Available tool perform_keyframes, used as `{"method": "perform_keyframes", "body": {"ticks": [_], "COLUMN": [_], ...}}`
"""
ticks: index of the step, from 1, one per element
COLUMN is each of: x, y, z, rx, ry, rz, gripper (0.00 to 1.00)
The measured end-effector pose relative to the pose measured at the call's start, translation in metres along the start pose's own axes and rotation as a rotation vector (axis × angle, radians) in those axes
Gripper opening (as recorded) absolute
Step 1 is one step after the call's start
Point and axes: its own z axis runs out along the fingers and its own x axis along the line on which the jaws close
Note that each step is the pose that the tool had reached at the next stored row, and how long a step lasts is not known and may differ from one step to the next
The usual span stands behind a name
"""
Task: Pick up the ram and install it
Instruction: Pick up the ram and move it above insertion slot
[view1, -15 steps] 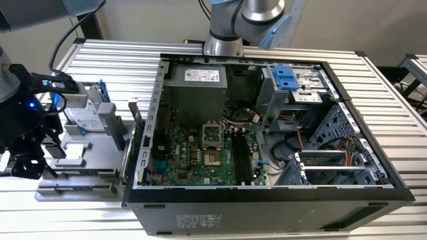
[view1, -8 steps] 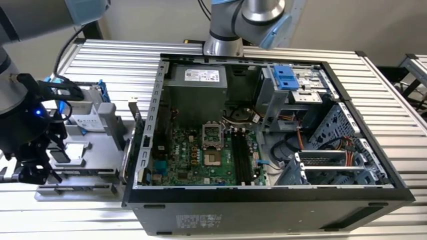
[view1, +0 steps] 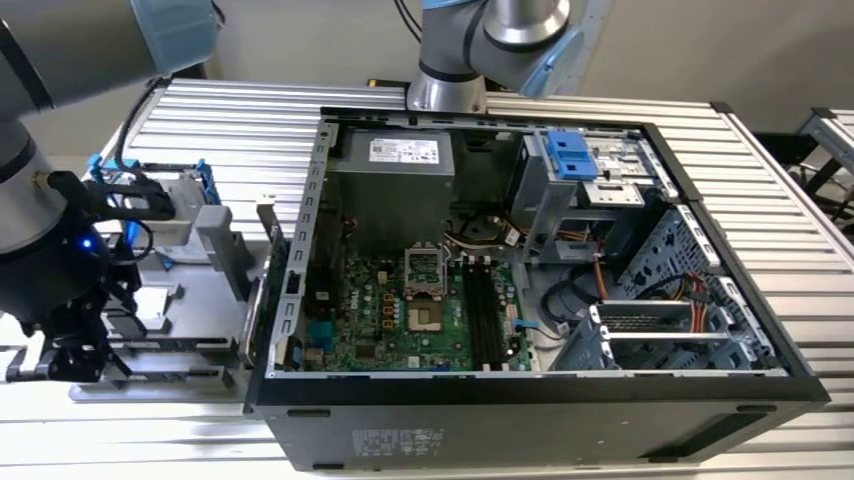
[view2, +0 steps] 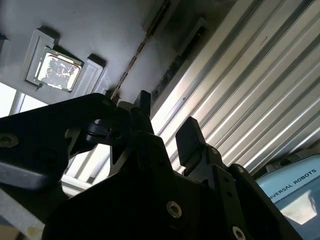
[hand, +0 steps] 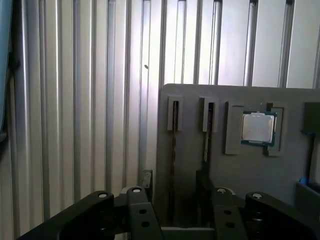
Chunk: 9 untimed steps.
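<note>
The gripper (view2: 166, 114) looked matt black. Ahead of its jaws, the holder (hand: 250, 170) was matt grey plastic, its chip (hand: 257, 126) shiny metal. Beside them, the ribbed table (hand: 90, 100) was smooth, bright metal.

Found the exterior view set high and well back, looking down at a slant into the open computer case (view1: 534, 425) on the ribbed desk (view1: 774, 170), with the grey parts tray (view1: 220, 245) at the exterior view's left. Noted the first wrist view close to that tray (hand: 240, 170), facing it squarely past the claw (hand: 177, 200). Noted the second wrist view tucked in behind the claw (view2: 165, 117), nearer still and strongly tilted. Recorded the tray, its processor chip (hand: 257, 127) and the desk ribs as ground shared in both wrist views.
</note>
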Motion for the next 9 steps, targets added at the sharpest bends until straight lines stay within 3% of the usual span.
{"method": "perform_keyframes", "body": {"ticks": [9], "x": [0.0024], "y": [-0.0035], "z": [0.0146], "rx": [-0.0002], "ry": [0.0], "rz": [0.006], "gripper": [1.0]}}
